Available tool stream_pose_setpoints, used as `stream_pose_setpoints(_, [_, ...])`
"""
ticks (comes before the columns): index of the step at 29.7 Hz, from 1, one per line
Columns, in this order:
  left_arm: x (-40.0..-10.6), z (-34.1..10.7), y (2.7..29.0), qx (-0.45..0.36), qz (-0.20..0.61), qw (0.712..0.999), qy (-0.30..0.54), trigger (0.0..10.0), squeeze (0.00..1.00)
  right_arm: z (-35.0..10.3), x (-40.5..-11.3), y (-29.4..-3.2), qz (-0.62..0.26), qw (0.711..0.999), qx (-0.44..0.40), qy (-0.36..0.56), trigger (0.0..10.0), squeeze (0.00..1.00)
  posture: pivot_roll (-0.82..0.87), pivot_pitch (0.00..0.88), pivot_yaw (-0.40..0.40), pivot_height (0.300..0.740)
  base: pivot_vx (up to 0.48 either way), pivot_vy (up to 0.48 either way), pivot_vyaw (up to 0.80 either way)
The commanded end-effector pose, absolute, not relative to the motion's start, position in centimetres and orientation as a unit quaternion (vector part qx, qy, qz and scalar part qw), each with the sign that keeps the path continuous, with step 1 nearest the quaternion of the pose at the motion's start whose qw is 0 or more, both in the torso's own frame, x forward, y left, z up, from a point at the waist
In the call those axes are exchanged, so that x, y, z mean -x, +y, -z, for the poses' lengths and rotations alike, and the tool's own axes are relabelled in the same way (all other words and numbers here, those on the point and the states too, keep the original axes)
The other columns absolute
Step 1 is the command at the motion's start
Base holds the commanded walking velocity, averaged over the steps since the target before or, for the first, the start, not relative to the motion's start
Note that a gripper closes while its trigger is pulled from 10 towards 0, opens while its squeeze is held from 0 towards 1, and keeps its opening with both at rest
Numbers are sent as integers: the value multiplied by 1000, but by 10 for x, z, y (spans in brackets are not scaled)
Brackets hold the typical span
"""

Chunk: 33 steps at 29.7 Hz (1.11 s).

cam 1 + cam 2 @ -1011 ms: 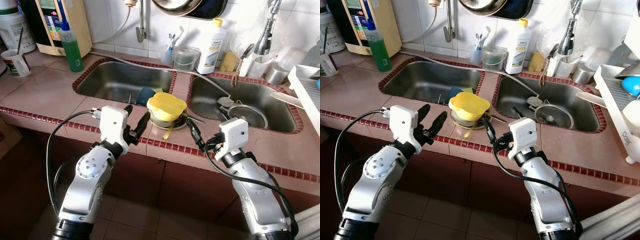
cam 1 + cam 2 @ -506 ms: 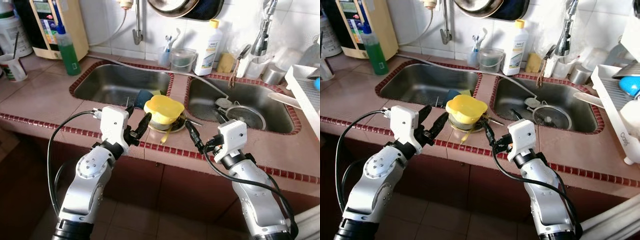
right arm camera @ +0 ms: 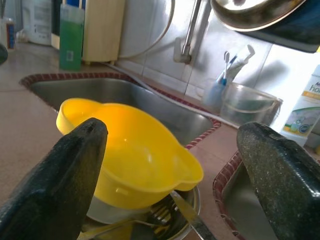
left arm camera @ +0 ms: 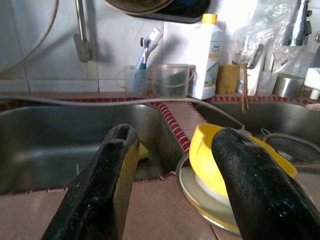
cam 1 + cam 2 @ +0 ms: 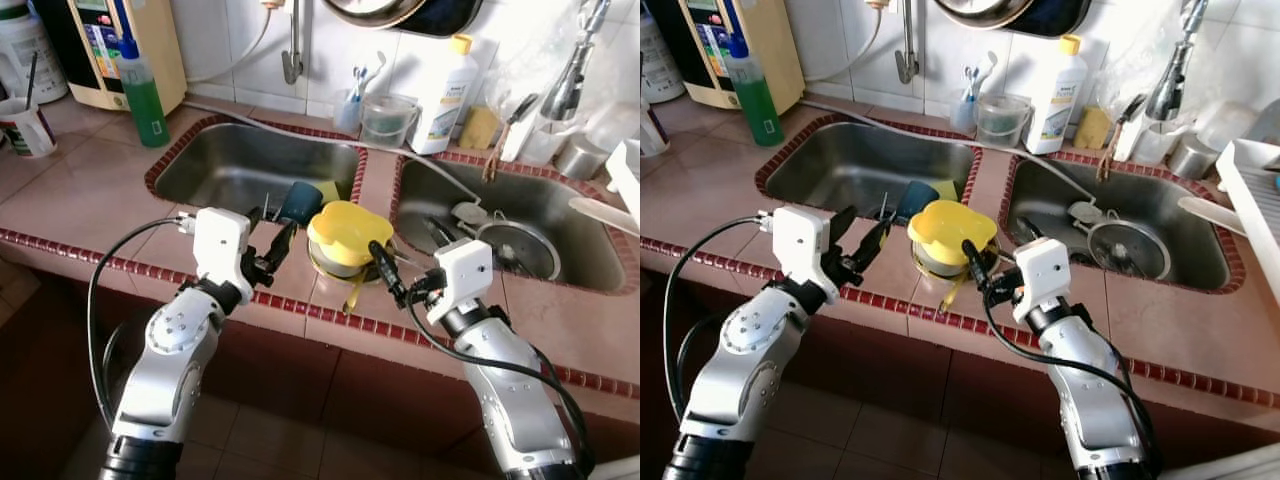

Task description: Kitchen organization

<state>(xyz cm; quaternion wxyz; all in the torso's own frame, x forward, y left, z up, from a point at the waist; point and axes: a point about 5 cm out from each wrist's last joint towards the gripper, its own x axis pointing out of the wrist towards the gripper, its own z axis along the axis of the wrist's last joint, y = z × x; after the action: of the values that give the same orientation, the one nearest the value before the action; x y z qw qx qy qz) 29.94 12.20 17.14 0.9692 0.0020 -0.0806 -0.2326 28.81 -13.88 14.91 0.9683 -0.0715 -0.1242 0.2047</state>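
Both arms reach forward over the counter (image 5: 90,190) edge toward the yellow bowl (image 5: 346,228), which sits on a plate between the two sinks. The left pincer (image 5: 268,238) and right pincer (image 5: 389,268) flank it, fingers spread, holding nothing.

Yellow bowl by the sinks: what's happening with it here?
The robot faces a tiled counter with two sinks. The yellow bowl sits on a stack of dishes on the strip between the sinks. Both pincers are open and flank it without touching: the left pincer on its left, the right pincer on its right. Nothing is held yet.
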Motion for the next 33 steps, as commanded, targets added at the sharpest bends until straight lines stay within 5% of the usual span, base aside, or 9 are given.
stream_pose_setpoints(1, [-299,-173,121,-5,239,968,-82,10000,0,-151,-286,-137,-213,966,74,-130,10000,0,-179,39,-33,732,0,0,0])
stream_pose_setpoints(13, [-300,-174,122,-4,240,967,-83,10000,0,-152,-287,-137,-214,965,73,-131,10000,0,-177,43,-32,732,0,0,0])
stream_pose_setpoints(33, [-299,-176,121,2,244,966,-89,10000,0,-151,-286,-135,-222,964,73,-129,10000,0,-175,42,-34,732,235,0,0])
